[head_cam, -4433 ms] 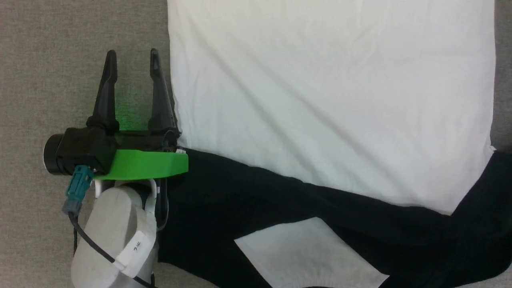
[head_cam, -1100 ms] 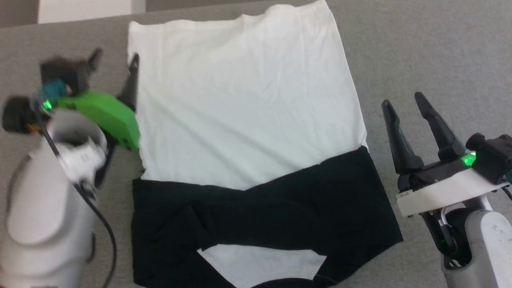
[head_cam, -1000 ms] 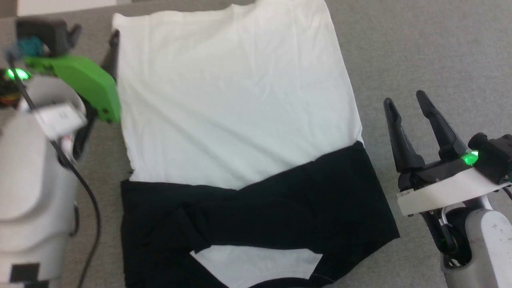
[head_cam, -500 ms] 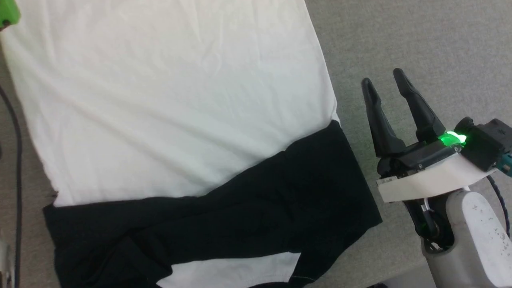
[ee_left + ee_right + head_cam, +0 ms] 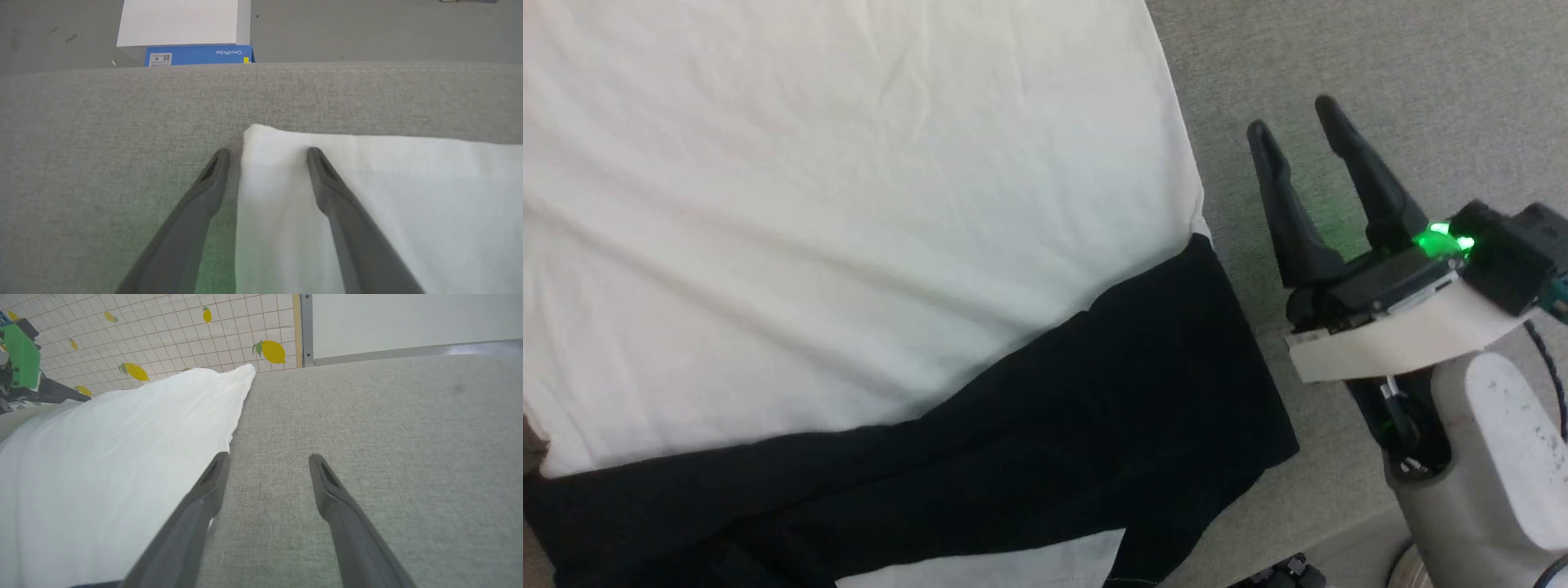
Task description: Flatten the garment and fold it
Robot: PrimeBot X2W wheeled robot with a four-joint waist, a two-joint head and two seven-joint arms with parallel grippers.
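The garment [image 5: 849, 204] lies flat on the grey bench [image 5: 1380, 57], black sleeves folded across its near end. The left claw [image 5: 267, 150] straddles a hem corner, spread wide and gripping nothing. The right claw [image 5: 1292, 116] hangs released beside the opposite edge, probably lining up a fold.

The right gripper [image 5: 1292, 121] has two long black tapering fingers [image 5: 1282, 212] on a black block, a glowing green light [image 5: 1441, 241], a cream bracket [image 5: 1405, 343] beneath, and a pale grey, dark-flecked forearm [image 5: 1494, 474]. A teal plug [image 5: 1558, 302] and black cable [image 5: 1547, 367] sit alongside. The left gripper [image 5: 267, 152] has matching dark fingers, ribbed inside the tips, and a green bracket [image 5: 22, 355].
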